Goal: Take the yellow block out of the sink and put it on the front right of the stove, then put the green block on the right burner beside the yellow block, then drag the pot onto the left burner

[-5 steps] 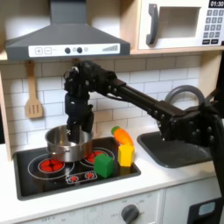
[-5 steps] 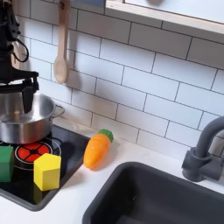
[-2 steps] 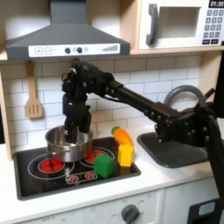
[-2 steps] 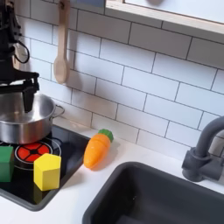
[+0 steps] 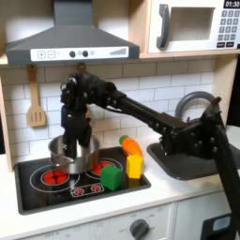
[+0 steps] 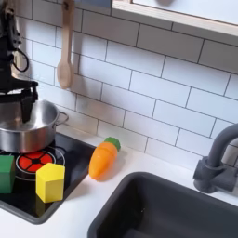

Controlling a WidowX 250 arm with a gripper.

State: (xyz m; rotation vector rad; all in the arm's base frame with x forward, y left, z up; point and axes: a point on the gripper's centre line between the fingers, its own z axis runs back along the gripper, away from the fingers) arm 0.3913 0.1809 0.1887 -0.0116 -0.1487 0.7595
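Markings: microwave keypad too blurred for reading.
Claw: being lowered at the pot rim; jaws wide open.
Room: green block and yellow block being kept well apart from the claw, on the first exterior view's right.

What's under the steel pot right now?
The shiny round steel pot sits on the flat black stove, overlapping the left red-ring burner. The stove surface beneath it is hidden.

I count one pot, two blocks, yellow block and green block, apparently two burners, one carrot toy.
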